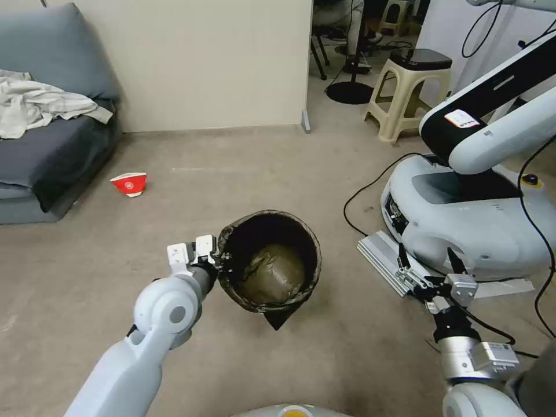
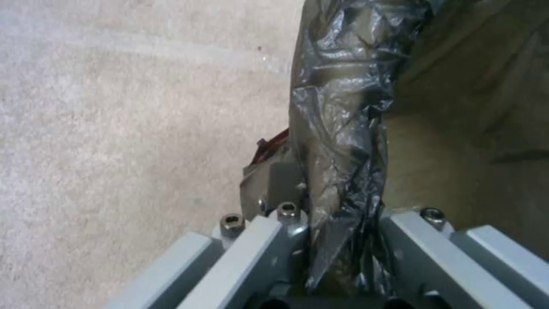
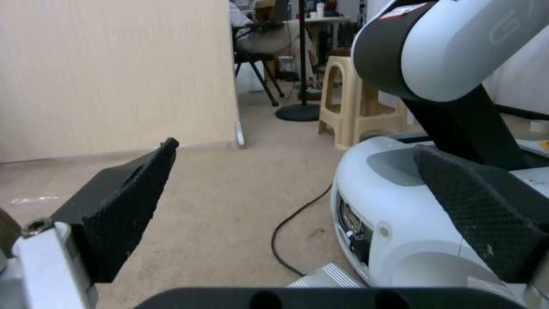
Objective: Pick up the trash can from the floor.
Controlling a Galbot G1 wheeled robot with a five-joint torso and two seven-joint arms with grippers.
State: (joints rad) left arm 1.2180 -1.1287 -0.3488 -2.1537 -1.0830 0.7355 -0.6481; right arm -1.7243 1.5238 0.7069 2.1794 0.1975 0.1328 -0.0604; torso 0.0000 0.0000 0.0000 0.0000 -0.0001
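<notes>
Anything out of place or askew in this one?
Yes. The trash can hangs tilted, mouth toward the camera, the left tool clamped on its bag-covered rim. A red-and-white paper cup lies on the floor near the sofa.

You see the small round trash can (image 1: 270,262), lined with a crinkly black plastic bag folded over its rim, tilted, mouth open, above the beige-grey matte floor (image 1: 243,168).

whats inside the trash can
Inside the trash can the head view shows the crinkly black liner bag, smoothed over the bottom, and nothing loose on it. The left gripper clamps the rim. The near inner wall is hidden by the rim.
</notes>
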